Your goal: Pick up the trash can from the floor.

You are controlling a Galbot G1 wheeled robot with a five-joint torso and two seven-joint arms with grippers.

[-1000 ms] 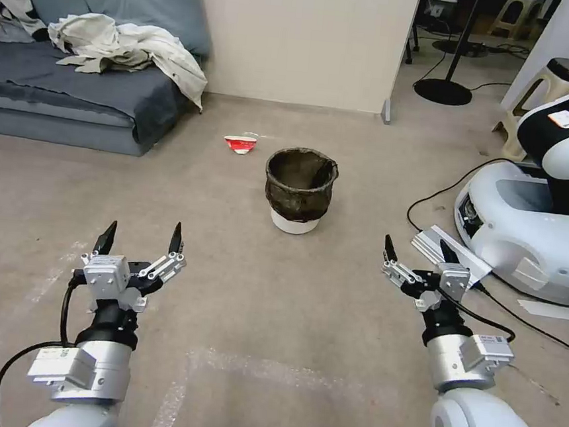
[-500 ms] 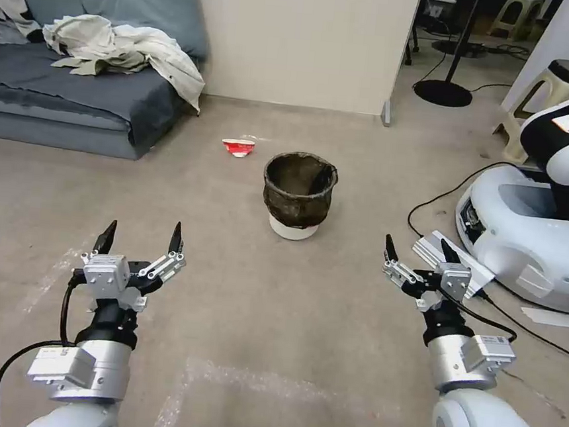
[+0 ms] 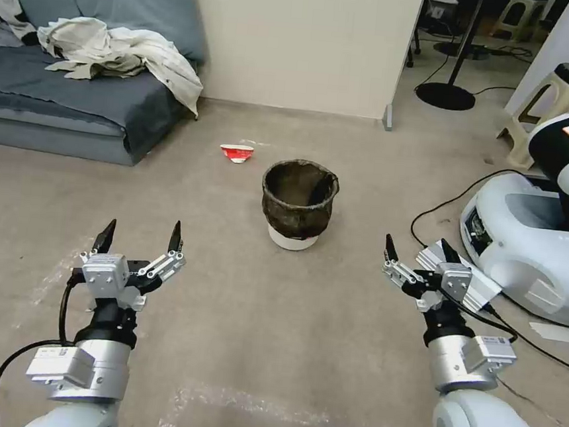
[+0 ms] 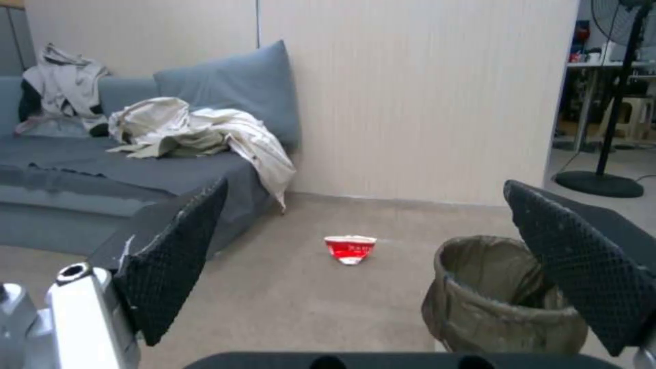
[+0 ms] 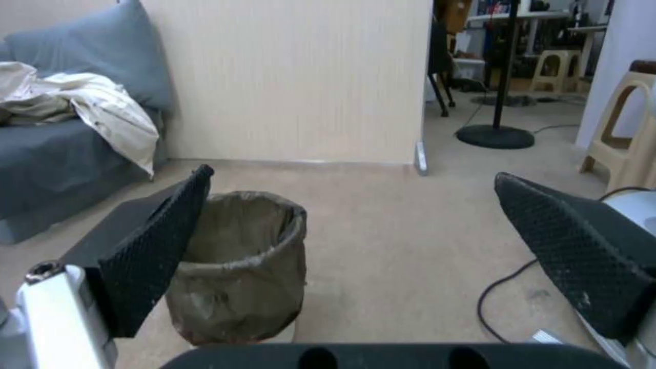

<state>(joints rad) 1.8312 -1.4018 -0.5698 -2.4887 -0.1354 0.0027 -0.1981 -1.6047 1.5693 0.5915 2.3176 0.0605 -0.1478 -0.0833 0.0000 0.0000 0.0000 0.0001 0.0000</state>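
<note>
Trash can (image 3: 298,203) upright on the floor (image 3: 255,317), crushed red cup (image 3: 237,152) just behind it. Left gripper (image 3: 140,235) and right gripper (image 3: 419,250) short of it (fingers spread, empty).

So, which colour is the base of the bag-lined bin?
White; the small round plastic bin's base shows best in the head view.

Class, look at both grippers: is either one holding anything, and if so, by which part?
Nothing is held. The left gripper and right gripper are both open in the air, short of the trash can, which stands untouched on the floor.
</note>
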